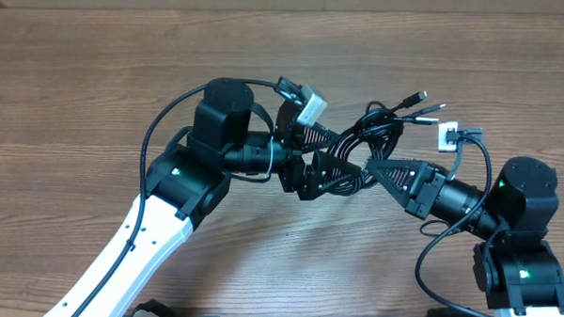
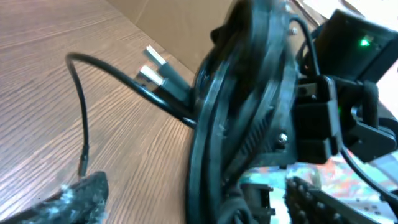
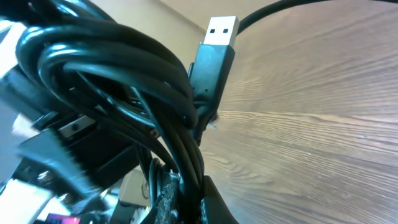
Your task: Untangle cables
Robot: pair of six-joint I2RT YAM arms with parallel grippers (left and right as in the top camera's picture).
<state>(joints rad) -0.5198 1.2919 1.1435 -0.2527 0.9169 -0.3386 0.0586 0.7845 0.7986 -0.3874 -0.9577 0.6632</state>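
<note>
Black cables (image 1: 358, 147) bunched left-to-right, plugs (image 1: 423, 102) pointing upper right, left fingers (image 1: 307, 183) apart around them, right fingers (image 1: 392, 170) clamped on them

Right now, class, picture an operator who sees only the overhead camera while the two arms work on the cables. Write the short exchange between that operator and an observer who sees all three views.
Operator: From above I can't tell whether the right gripper actually holds the cables.
Observer: The right wrist view shows it shut on them, with several black strands pinched in it.
Operator: And the left gripper?
Observer: The left wrist view shows it open: bare table is visible between one finger and the bundle.
Operator: Any plug near the right grip?
Observer: Yes, a USB plug stands just above it, silver end up.
</note>
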